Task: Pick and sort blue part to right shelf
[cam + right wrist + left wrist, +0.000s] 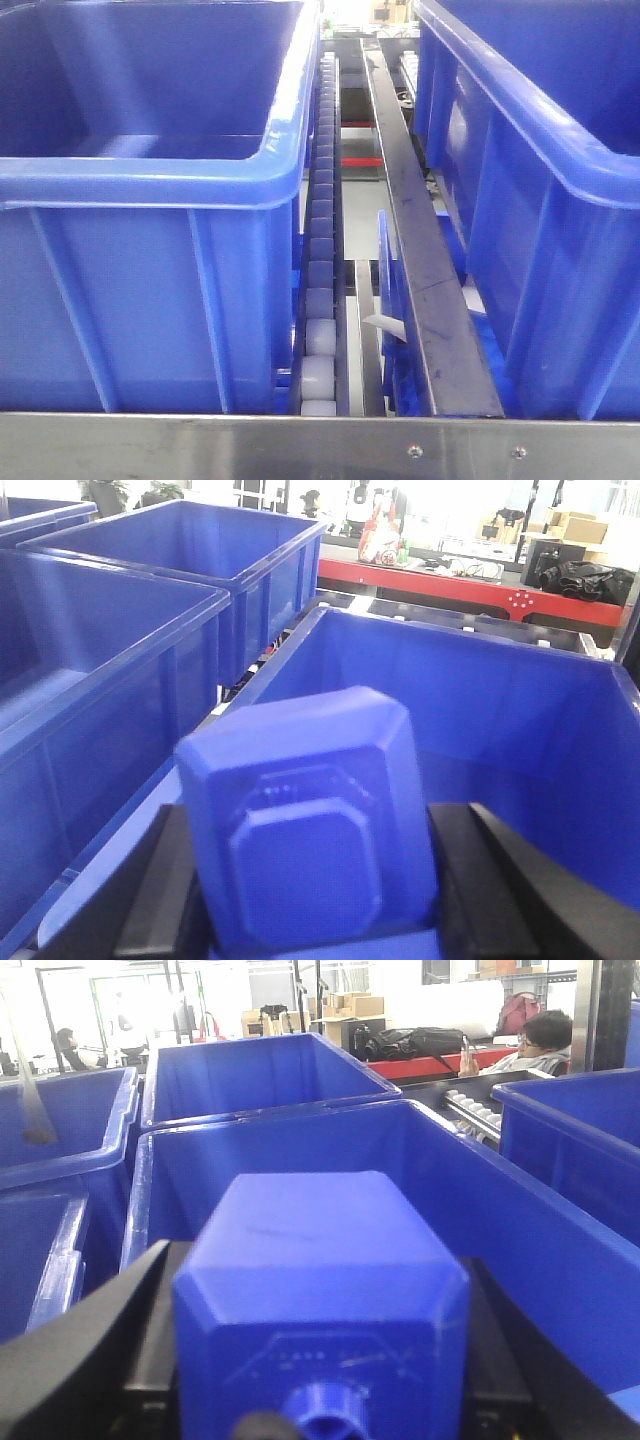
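Left gripper pinches a blue chamfered plastic block over the near deep blue plastic bin; right gripper clamps a second blue block above another blue bin, likely held high to clear the rims before release

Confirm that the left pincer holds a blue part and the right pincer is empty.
Not empty: the right wrist view shows the right pincer shut on a second blue part. The left pincer does hold a blue part.

text: none legible | labels: none | brands: none | numbers: none | signs: none
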You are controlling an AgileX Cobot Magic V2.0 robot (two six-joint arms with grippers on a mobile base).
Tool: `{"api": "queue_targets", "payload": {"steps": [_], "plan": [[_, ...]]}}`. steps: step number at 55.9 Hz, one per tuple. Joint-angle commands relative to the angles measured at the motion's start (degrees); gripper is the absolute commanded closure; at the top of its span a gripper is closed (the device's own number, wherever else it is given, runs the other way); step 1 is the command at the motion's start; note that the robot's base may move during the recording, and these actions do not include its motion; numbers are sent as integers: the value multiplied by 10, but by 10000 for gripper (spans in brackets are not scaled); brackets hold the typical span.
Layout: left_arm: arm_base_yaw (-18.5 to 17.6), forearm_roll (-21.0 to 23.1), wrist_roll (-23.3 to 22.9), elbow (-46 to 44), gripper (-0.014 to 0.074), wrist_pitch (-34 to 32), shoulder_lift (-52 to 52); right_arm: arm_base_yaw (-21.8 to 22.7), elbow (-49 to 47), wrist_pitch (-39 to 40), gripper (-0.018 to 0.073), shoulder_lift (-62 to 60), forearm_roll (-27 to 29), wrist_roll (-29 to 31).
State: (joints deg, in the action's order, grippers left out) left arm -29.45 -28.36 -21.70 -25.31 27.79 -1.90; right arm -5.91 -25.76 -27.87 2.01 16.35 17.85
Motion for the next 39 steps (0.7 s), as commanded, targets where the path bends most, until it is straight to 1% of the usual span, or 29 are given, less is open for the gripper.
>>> {"api": "queue_targets", "payload": {"steps": [1, 6, 12, 19, 23, 27, 34, 39], "plan": [[-4, -10, -4, -30, 221, -48, -26, 1, -15, 53, 490, 8, 4, 1], [-4, -5, -4, -71, 220, -21, -84, 1, -15, 52, 490, 8, 4, 1], [-4, 3, -4, -137, 220, 10, -183, 1, -15, 52, 490, 8, 4, 1], [-4, 49, -4, -231, 220, 34, -322, 1, -15, 50, 490, 8, 4, 1], [-4, 85, -4, -282, 220, 65, -400, 1, -15, 50, 490, 8, 4, 1], [-4, 106, -4, -332, 220, 92, -483, 1, -15, 50, 490, 8, 4, 1], [-2, 105, -4, -387, 220, 108, -597, 1, -15, 50, 490, 8, 4, 1], [13, 99, -4, -409, 220, 108, -663, 1, -15, 50, 490, 8, 4, 1]]}}
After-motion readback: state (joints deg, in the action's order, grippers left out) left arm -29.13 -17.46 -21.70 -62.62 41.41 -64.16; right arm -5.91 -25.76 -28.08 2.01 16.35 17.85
